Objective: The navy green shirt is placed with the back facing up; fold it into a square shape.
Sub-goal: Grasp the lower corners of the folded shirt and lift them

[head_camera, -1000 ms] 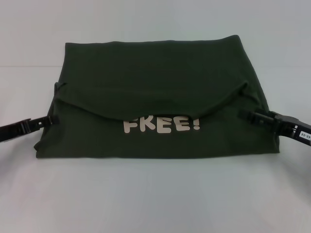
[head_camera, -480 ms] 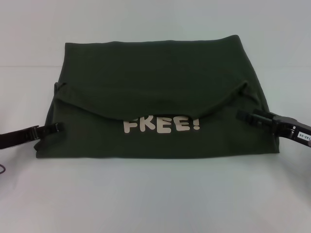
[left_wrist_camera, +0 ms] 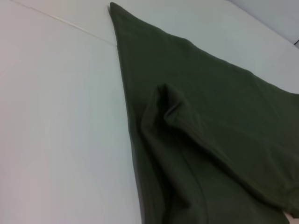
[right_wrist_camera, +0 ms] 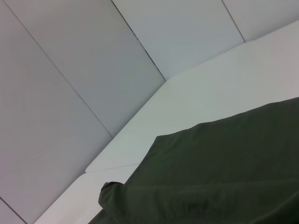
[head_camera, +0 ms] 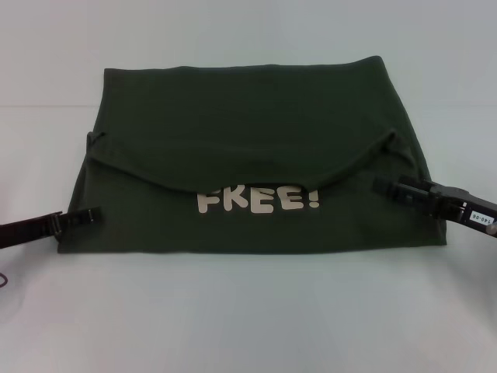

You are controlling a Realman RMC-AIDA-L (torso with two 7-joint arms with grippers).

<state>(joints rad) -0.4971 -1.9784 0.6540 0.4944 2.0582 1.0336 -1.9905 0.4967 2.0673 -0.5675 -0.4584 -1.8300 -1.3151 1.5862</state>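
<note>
L gripper point(head_camera: 92, 214) sits at the shirt's point(head_camera: 248, 148) near-left edge; can't tell if its fingers pinch cloth. Shirt lies mid-table point(head_camera: 248, 318), folded, flap over "FREE!" lettering point(head_camera: 258, 201). R gripper point(head_camera: 382, 185) overlaps right edge, grip unclear. Both wrist cams show wall panels point(right_wrist_camera: 70, 70).

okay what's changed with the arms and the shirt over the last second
The left tool slid nearer along the shirt's left edge, toward the near corner. The right tool crept further inward over the right side. No clear take or release can be made out. The shirt stayed as it was: flap folded forward over the top of the FREE! lettering, same outline on the table.
</note>
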